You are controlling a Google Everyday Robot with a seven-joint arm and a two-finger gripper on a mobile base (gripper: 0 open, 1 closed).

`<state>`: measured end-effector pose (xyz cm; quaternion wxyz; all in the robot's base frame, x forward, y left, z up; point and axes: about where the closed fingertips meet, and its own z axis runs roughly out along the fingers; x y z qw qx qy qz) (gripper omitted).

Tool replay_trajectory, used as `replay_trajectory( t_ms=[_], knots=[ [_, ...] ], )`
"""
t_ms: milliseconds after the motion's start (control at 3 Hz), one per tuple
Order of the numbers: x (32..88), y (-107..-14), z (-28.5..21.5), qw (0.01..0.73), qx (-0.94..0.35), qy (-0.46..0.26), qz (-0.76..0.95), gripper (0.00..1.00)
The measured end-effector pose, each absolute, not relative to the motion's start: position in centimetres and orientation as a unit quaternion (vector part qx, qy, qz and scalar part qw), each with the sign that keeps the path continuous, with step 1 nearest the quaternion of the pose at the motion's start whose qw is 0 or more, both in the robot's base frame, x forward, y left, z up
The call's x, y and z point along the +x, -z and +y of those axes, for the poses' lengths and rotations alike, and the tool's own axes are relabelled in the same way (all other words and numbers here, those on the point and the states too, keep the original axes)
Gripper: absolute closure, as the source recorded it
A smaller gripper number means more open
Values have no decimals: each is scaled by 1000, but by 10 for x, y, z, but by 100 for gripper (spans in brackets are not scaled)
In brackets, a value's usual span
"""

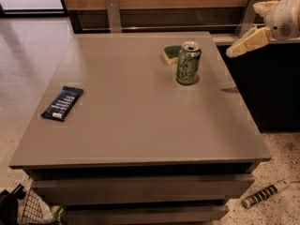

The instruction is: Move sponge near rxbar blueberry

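The one camera sits high up and looks down at the table [140, 125] from its drawer side, quite near. The end effector [253, 34] shows at the top right corner

The tool [236, 48], upper right, is tapered cream-yellow beneath rounded white casing [287, 14].
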<state>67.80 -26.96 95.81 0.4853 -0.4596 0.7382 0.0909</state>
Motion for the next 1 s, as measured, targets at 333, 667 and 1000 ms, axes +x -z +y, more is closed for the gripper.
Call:
replay_trajectory(
  t_ms=[333, 667, 1000],
  knots=[
    [713, -938, -267, 524, -435, -128, 721, 0],
    [734, -917, -268, 541, -413, -156, 716, 0],
    [752, -885, -258, 542, -395, -196, 715, 0]
  ],
)
